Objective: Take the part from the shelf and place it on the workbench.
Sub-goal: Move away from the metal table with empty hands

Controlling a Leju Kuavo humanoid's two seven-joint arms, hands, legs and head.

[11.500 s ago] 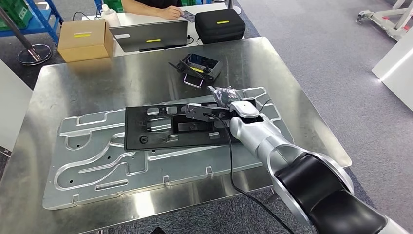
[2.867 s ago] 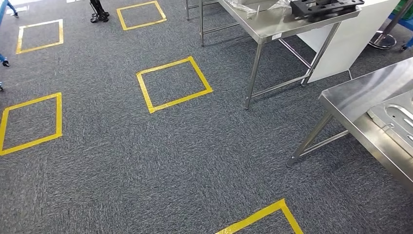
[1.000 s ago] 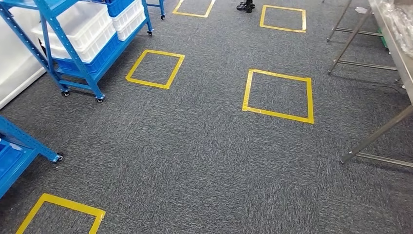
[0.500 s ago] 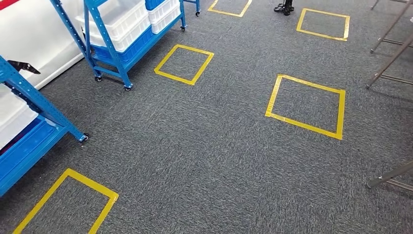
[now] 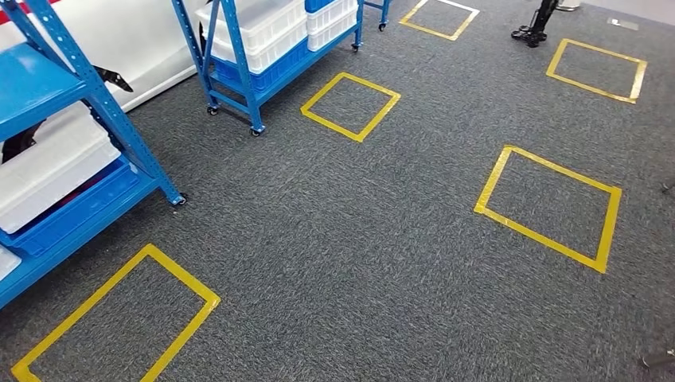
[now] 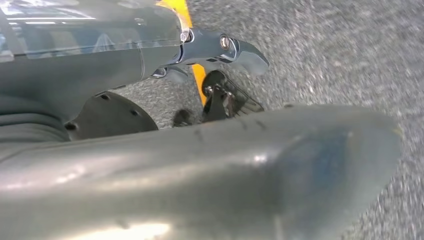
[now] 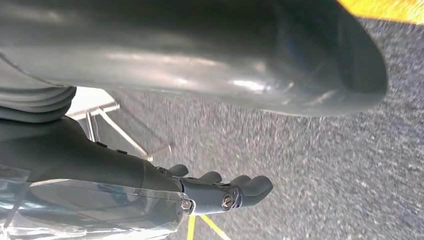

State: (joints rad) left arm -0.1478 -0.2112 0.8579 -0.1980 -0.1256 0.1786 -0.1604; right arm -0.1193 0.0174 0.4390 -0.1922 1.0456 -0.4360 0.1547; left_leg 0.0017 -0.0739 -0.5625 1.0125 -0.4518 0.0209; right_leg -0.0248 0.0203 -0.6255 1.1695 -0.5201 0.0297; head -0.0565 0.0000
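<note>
Blue steel shelf rack (image 5: 95, 103) with white plastic bins (image 5: 48, 167) approached, likely for pickup. Left hand (image 6: 220, 50) and right hand (image 7: 220, 192) hung empty, fingers apart.

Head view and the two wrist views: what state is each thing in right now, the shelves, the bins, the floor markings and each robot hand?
Near blue metal shelf rack: upright, white plastic bin on its low level.
Far blue wheeled shelf rack: upright, stacked white bins on it.
Yellow tape squares: flat on the grey carpet, nothing inside.
Left robot hand: holds nothing, hangs over the carpet.
Right robot hand: holds nothing, fingers loosely extended.
</note>
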